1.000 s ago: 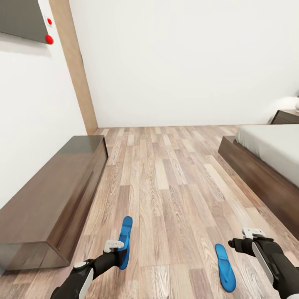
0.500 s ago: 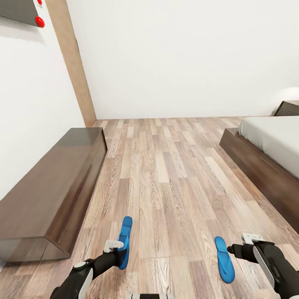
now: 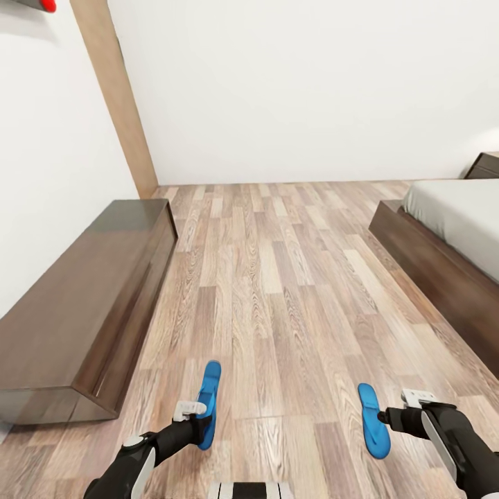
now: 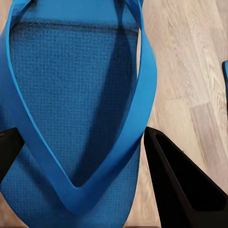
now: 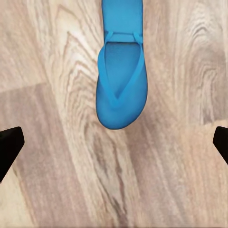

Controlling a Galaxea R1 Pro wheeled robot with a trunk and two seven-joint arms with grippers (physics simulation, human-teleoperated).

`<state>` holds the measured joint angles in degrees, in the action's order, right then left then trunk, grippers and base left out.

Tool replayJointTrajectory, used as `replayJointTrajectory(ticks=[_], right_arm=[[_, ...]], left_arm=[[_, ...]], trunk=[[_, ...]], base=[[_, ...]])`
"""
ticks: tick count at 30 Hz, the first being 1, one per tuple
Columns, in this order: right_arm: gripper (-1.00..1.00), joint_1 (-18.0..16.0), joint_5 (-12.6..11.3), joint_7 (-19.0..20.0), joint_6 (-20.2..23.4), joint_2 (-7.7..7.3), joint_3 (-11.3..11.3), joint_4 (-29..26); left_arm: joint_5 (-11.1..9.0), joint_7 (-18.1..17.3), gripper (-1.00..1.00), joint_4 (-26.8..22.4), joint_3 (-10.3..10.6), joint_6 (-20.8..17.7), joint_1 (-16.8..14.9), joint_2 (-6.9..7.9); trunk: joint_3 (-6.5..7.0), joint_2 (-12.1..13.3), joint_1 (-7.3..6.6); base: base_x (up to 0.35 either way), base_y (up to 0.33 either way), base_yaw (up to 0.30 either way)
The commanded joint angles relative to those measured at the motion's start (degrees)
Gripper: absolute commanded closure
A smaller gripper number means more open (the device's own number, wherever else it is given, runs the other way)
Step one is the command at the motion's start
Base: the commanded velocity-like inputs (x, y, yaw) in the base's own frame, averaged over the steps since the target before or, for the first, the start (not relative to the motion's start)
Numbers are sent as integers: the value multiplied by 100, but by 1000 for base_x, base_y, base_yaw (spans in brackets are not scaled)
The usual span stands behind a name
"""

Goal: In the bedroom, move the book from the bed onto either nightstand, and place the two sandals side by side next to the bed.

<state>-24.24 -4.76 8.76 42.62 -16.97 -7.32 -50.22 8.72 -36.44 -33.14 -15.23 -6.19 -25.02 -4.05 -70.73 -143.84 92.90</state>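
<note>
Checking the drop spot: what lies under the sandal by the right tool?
Bare wood floor lies around that sandal, which lies flat below the open right tool. The boards directly beneath its sole are covered.

Two glossy black arms with white panels, left arm, right arm, small white wrist blocks, matte black gripper fingers, white-and-black base edge between the arms

The floor is of wooden planks in mixed brown and pale tones, running away toward a plain white back wall. At the left stands a long low dark-brown bench against a white side wall. A light-brown wooden strip rises in the corner. The light is even and soft.
</note>
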Motion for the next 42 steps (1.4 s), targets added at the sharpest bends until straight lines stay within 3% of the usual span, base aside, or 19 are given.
replayJointTrajectory(ticks=[1,42], right_arm=[[-100,-2,-44,-5,28,0,-7,-7],[-100,-2,-43,-13,30,1,1,-10]], left_arm=[[51,-56,100,-15,-50,-37,-3,-9],[51,-56,100,-16,-55,-40,-3,-2]], trunk=[[-28,-4,1],[-936,-59,107]], base=[[0,0,0],[0,0,0]])
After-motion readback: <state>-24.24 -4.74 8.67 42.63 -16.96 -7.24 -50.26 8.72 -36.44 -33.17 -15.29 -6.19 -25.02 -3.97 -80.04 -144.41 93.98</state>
